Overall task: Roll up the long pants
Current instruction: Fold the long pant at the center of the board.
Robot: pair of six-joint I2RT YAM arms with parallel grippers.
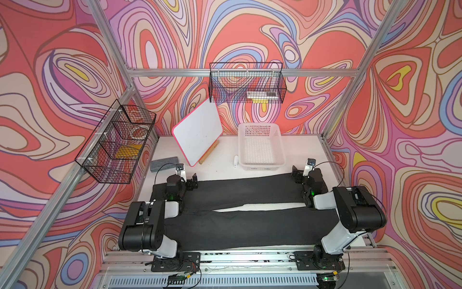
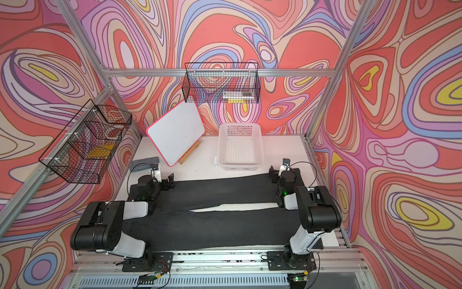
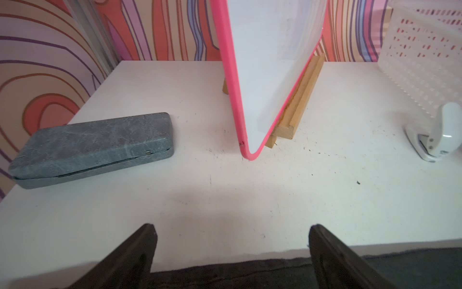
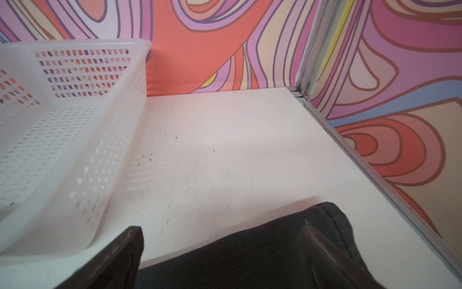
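Observation:
The long pants point(image 1: 250, 220) point(image 2: 220, 230) are dark charcoal and lie flat across the white table, the two legs running side by side with a thin gap between them. My left gripper point(image 1: 192, 182) point(image 2: 168, 181) stands open over the far edge of the pants at their left end. In the left wrist view the fingertips point(image 3: 150, 227) straddle bare table, with the pants' edge point(image 3: 237, 272) just behind them. My right gripper point(image 1: 298, 175) point(image 2: 273, 175) is open over the far right corner. In the right wrist view one finger point(image 4: 320, 240) is over the pants point(image 4: 250, 252) and the other over the table.
Beyond the pants stand a grey rectangular block point(image 1: 164, 164) point(image 3: 92, 147), a pink-rimmed whiteboard point(image 1: 197, 135) on a wooden stand point(image 3: 297, 105), a small white hole punch point(image 1: 235, 160) point(image 3: 440, 135) and a white plastic basket point(image 1: 261, 165) point(image 4: 75, 175). Wire baskets point(image 1: 117, 142) point(image 1: 247, 82) hang on the walls.

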